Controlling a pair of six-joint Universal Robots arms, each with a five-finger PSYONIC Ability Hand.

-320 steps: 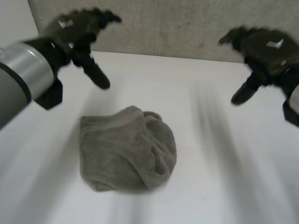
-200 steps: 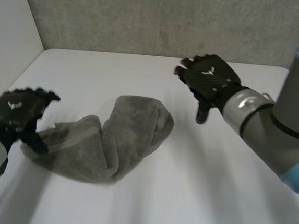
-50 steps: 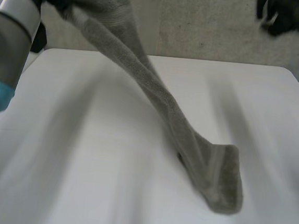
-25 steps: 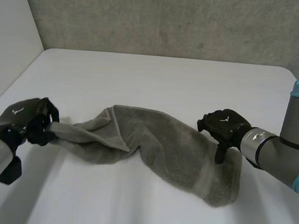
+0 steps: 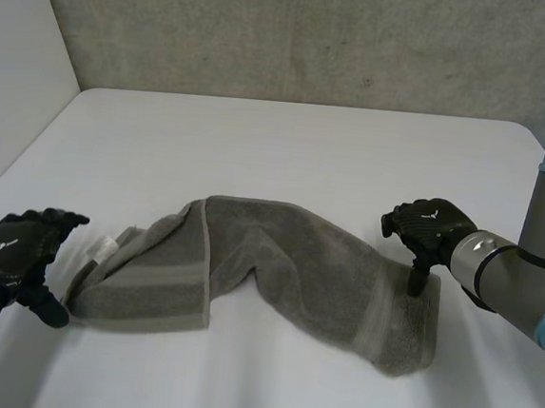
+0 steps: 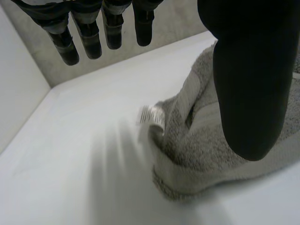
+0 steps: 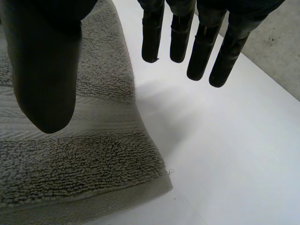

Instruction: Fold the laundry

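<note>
The grey-green terry towel [image 5: 286, 263] is lying across the middle of the white worktop [image 5: 288, 139] as a long bunched strip, not flat. Its left end is doubled over on itself, the middle is rucked, and the right end with the woven band is flattest. A white care label [image 5: 104, 247] is sticking out at the left end.

The left hand [image 5: 10, 253] is being held just beside that left end, apart from the cloth. Its fingers [image 6: 93, 33] are straight and slightly spread, and nothing is being held. The pose looks suited to a corner grasp.

The right hand [image 5: 428, 225] is being held over the right end, near its far corner. Its fingers [image 7: 201, 47] are straight and close together over bare worktop just past the towel edge, with the thumb over the band. In the head view one digit appears to be pressing the cloth, probably to pin that end, but contact cannot be confirmed. Nothing is being pinched.

No fold has been made yet. Spreading the towel flat is judged to be the step in hand.
</note>
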